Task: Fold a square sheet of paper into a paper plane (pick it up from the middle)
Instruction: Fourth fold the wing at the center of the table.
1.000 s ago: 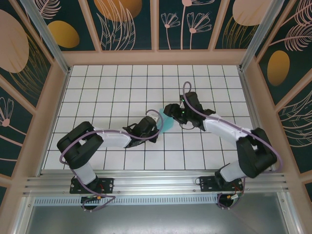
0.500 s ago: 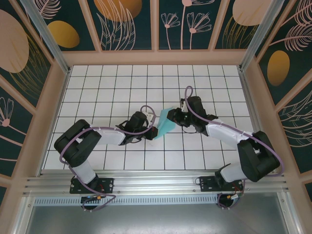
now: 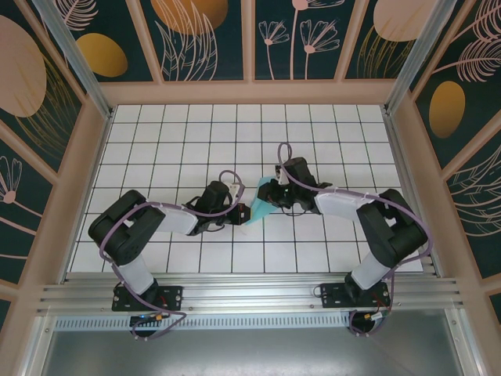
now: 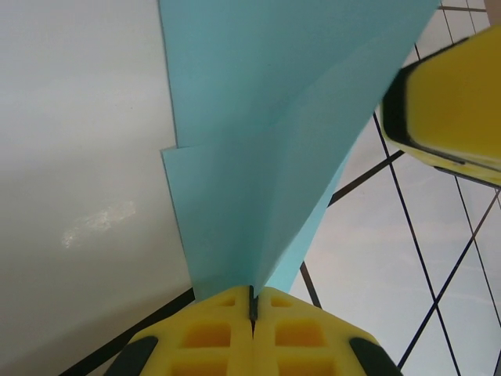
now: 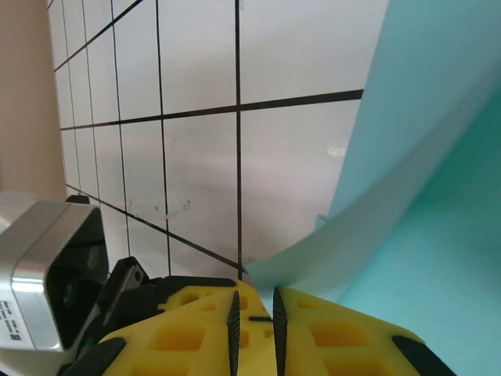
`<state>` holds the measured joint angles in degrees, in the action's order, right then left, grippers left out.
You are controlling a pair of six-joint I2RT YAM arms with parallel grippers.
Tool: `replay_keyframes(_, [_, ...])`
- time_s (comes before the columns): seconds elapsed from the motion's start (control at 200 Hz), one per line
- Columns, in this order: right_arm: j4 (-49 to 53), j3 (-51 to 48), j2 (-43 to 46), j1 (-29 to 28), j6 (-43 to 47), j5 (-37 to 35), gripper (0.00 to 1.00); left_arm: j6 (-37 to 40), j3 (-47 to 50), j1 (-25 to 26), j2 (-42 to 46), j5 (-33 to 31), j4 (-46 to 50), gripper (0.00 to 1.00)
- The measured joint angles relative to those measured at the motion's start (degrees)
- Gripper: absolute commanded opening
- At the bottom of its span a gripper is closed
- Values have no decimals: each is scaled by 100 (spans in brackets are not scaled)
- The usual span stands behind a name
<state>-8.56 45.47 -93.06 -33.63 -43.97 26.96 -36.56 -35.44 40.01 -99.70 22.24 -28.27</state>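
Note:
The light cyan sheet of paper (image 3: 259,205) is folded into creased layers and hangs just above the tiles at the table's middle, between both grippers. My left gripper (image 3: 241,214) is shut on its narrow end. In the left wrist view the layers (image 4: 258,117) fan out from the shut jaws (image 4: 253,294), and a yellow finger of the right gripper (image 4: 454,102) stands at the paper's far side. My right gripper (image 3: 271,196) faces the left one. Its jaws (image 5: 254,301) stand a narrow gap apart, with a curled paper edge (image 5: 368,227) at the mouth of the gap.
The white tiled table (image 3: 188,141) is walled by beige rails and patterned panels. The left arm's wrist housing (image 5: 43,274) sits close to the right gripper. Both arm bases are on the aluminium rail (image 3: 250,290) at the near edge.
The right gripper's jaws have narrowed from wide to a slim gap. The right gripper and the paper have shifted a little to the left, and the right arm has drawn closer to the left gripper.

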Motion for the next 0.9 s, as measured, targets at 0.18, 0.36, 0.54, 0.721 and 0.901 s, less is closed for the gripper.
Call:
replay_keyframes(0.18, [-26,118,-192,-24,0,0,23,-61,2,0,-59,52,-46,3])
replay_keyframes(0.36, [-37,195,-431,-24,0,-2,23,-85,11,0,-101,122,-109,4])
replay_keyframes(0.54, [-55,291,-621,-22,0,-61,23,-83,11,0,-103,133,-111,9])
replay_keyframes(0.721, [-55,341,-800,-17,-4,-201,22,-66,68,0,-101,136,-127,18])
replay_keyframes(0.901, [-46,363,-874,-11,-28,-330,22,-37,164,0,0,133,-136,17])
